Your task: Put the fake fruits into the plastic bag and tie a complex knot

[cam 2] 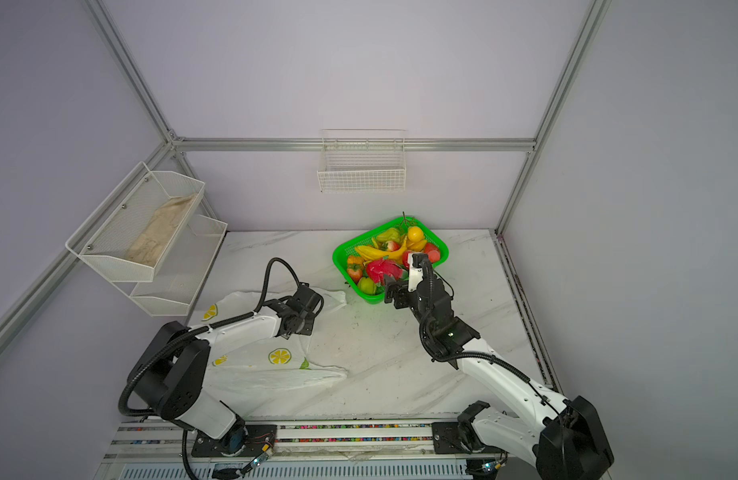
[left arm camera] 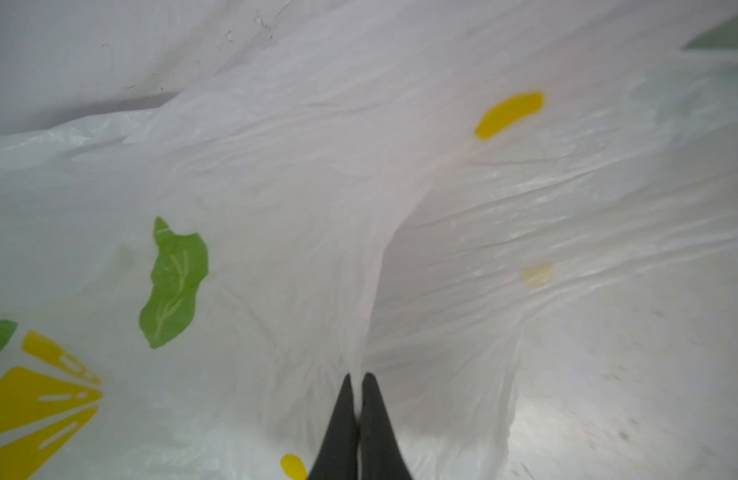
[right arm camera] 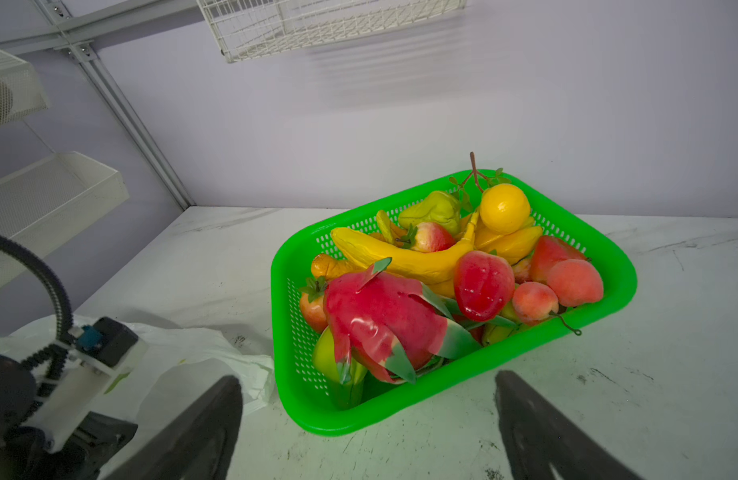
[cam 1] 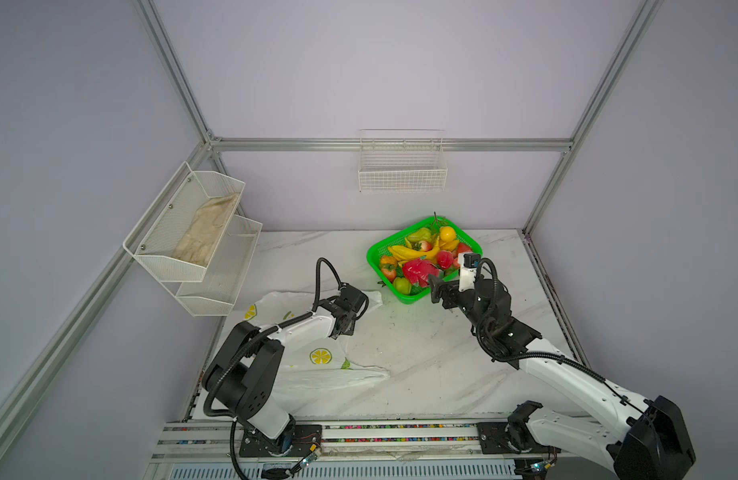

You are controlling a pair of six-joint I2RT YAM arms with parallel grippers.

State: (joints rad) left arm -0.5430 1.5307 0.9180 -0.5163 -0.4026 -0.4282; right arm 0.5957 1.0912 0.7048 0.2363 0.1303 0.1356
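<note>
Your left wrist view is showing what the top views are hiding. The left gripper (left arm camera: 357, 376) is pinching its fingers together on a raised fold of the plastic bag (left arm camera: 276, 187), with no gap between them. In both top views that arm's own wrist is covering the fingertips.

Your right wrist view is giving the fruit detail. The fake fruits (right arm camera: 483, 286) are all sitting in the green basket (right arm camera: 400, 409): dragon fruit (right arm camera: 380, 316) nearest, banana (right arm camera: 400, 259) behind it, round yellow one (right arm camera: 504, 208) at the far corner. The right gripper (right arm camera: 367, 377) is standing wide apart, holding nothing, hanging just short of the basket's near rim.

The bag is lying crumpled on the marble table (cam 1: 421, 353), left of the basket and mostly under the left arm (cam 1: 305, 328), with one corner just beside the basket. A white mesh shelf (cam 1: 159, 232) holding a beige cloth (cam 1: 205, 232) is hanging on the left wall and a wire rack (cam 1: 402, 170) on the back wall, both well apart from the work.

The left arm is folding forward, wrist pointing down into the bag. The right arm (cam 1: 567, 374) is stretching toward the basket, wrist tilting down.
</note>
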